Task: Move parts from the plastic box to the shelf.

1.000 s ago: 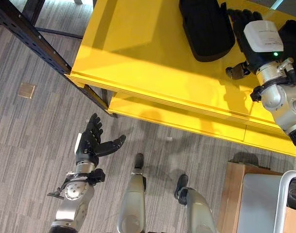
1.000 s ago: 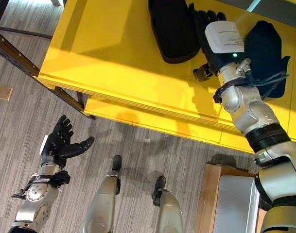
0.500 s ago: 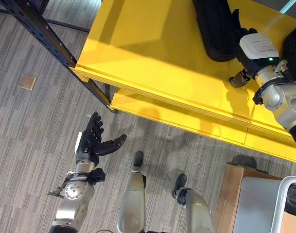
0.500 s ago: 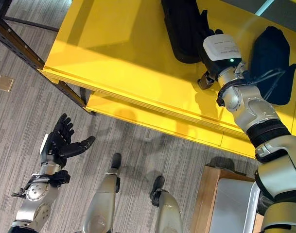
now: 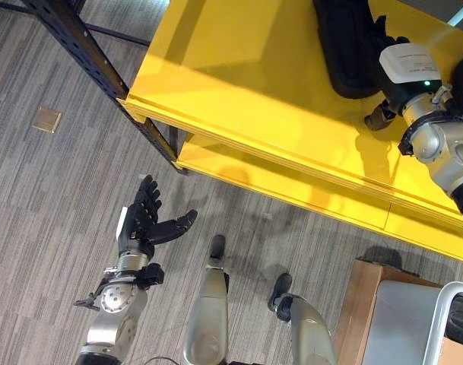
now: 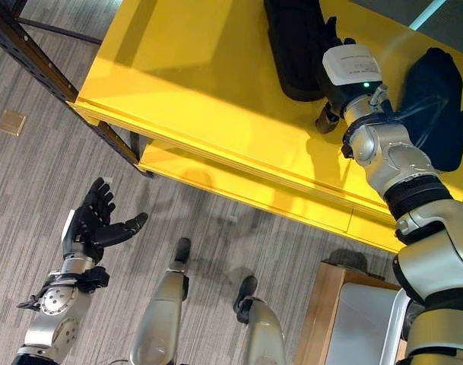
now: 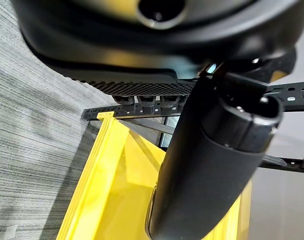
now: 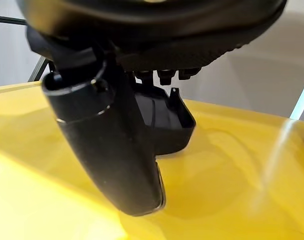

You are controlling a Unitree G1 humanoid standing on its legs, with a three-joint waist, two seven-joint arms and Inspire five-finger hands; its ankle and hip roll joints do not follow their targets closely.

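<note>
The right hand [image 6: 336, 47] reaches over the top board of the yellow shelf [image 5: 239, 84] and lies against the long black part [image 6: 296, 46] set down there. In the right wrist view the thumb [image 8: 104, 150] hangs straight down, clear of the board, and the part [image 8: 161, 122] sits flat on the shelf just past it, beyond the fingertips; nothing is curled round it, so I judge the hand released rather than grasping. The fingers themselves are mostly hidden behind the wrist in the head views, which leaves that reading short of certain.

The part's long axis runs away from the shelf's front edge, roughly in line with the right forearm, and the hand sits at the part's near end on its right flank. A second dark part [image 6: 436, 106] lies on the shelf further right of the arm, apart from the first.

The left hand [image 5: 144, 220] hangs low over the floor [image 5: 56, 198], well in front of the shelf, fingers spread and holding nothing. It is much the farther of the two from the part.

A wooden box with a pale panel [image 5: 402, 312] stands on the floor below the shelf's right end; whether it is the plastic box I cannot tell.
</note>
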